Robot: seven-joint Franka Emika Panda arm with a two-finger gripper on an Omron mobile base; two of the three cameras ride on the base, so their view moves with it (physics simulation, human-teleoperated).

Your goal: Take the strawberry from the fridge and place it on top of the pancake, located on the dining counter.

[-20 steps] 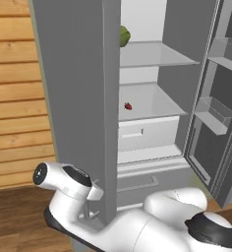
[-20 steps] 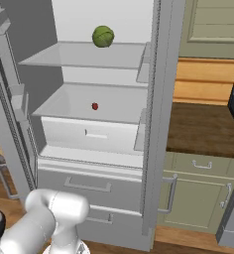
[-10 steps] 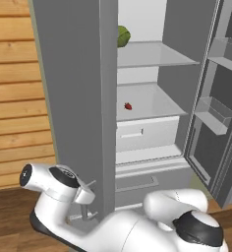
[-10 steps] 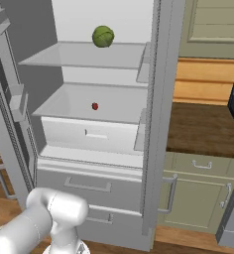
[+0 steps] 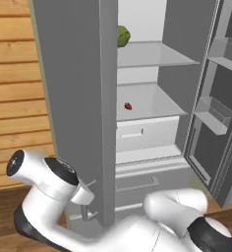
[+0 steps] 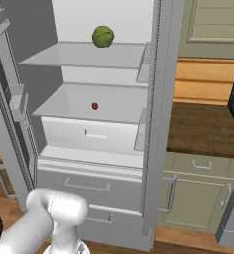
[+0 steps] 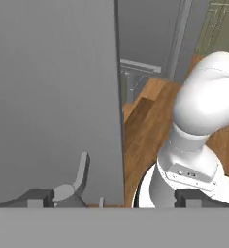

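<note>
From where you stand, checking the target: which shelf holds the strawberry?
The lower shelf, above the white drawer, holds the strawberry; the upper one carries the green ball.

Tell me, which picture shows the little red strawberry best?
The right base view shows the strawberry best: it sits in the open on the fridge's white middle shelf, seen nearly head-on. The left base view shows it too, right beside the edge of the grey door. The hand view looks at the door and floor.

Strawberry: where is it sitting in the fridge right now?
The strawberry lies on the white lower shelf of the open fridge, above the drawer and one shelf below the green leafy ball.
</note>
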